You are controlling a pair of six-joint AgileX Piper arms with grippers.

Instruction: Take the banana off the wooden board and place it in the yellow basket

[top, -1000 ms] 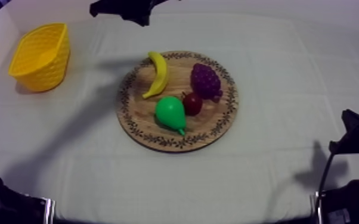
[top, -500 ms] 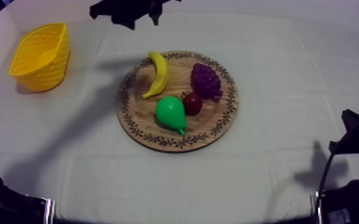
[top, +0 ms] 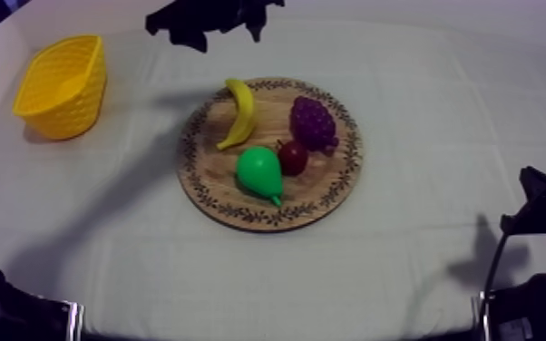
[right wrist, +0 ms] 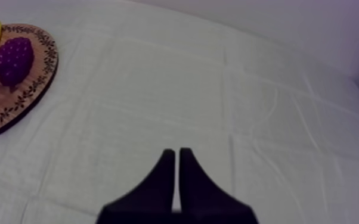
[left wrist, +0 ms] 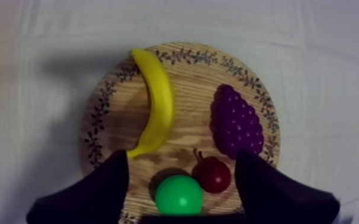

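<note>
Edging across above the round wooden board [left wrist: 191,101], the black left gripper [left wrist: 182,158], fingers spread empty, has the curved yellow banana [left wrist: 157,107] lengthwise ahead of one fingertip.

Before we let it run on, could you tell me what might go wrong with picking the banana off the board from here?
1. The open left pincer hangs lined up with the banana, but the pear and small red fruit lie close by; a stray descent might take the wrong fruit.
2. One banana tip lies near the pear, which a closing pincer may knock.
3. The yellow basket stands well off the board; a loose hold could drop the banana short.
</note>
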